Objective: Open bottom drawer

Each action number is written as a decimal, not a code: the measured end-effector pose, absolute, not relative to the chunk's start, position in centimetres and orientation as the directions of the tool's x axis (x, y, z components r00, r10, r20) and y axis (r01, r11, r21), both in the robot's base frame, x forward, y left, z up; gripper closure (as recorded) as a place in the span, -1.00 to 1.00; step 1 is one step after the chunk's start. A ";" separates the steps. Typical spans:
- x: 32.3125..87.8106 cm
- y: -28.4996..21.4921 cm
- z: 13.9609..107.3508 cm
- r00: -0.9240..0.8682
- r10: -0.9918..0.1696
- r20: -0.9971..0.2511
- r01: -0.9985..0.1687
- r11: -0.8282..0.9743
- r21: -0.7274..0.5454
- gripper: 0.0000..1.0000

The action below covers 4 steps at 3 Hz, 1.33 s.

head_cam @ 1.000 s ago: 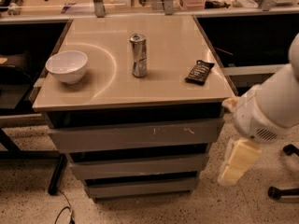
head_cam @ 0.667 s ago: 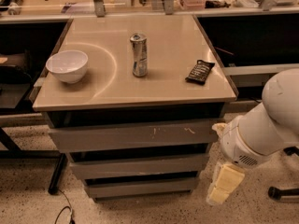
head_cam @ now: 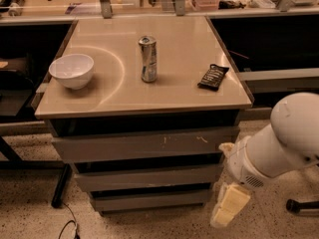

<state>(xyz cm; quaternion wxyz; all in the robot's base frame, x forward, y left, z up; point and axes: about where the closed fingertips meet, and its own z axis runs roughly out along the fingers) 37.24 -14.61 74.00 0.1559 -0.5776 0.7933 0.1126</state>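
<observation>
The cabinet has three grey handleless drawer fronts. The bottom drawer [head_cam: 152,200] is the narrowest-looking front, plain and unmarked, and it sits flush and shut near the floor. Above it are the mid-sized front [head_cam: 149,177] and the widest front [head_cam: 144,144] with pale scratch marks. My white arm [head_cam: 279,143] comes in from the right. My gripper [head_cam: 227,208] hangs with pale yellowish fingers to the right of the bottom drawer's right end, near the floor and apart from the drawer front.
On the cabinet's beige top [head_cam: 189,83] stand a white bowl [head_cam: 72,69], a silver can [head_cam: 148,59] and a dark snack packet [head_cam: 213,76]. A dark leg [head_cam: 60,185] and a cable lie at the left. A speckled floor lies below.
My arm and gripper have moved down and to the left, closer to the bottom right corner of the cabinet. The drawers have not moved.
</observation>
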 end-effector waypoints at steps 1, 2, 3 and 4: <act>36.7 -12.5 68.0 -0.331 -0.836 -0.437 -0.940 0.334 0.073 -1.00; 37.1 -10.8 62.4 -0.355 -0.804 -0.477 -0.931 0.353 0.096 -1.00; 38.3 -8.7 55.6 -0.406 -0.756 -0.513 -0.909 0.391 0.142 -1.00; 38.3 -8.7 55.5 -0.406 -0.756 -0.514 -0.909 0.391 0.142 -1.00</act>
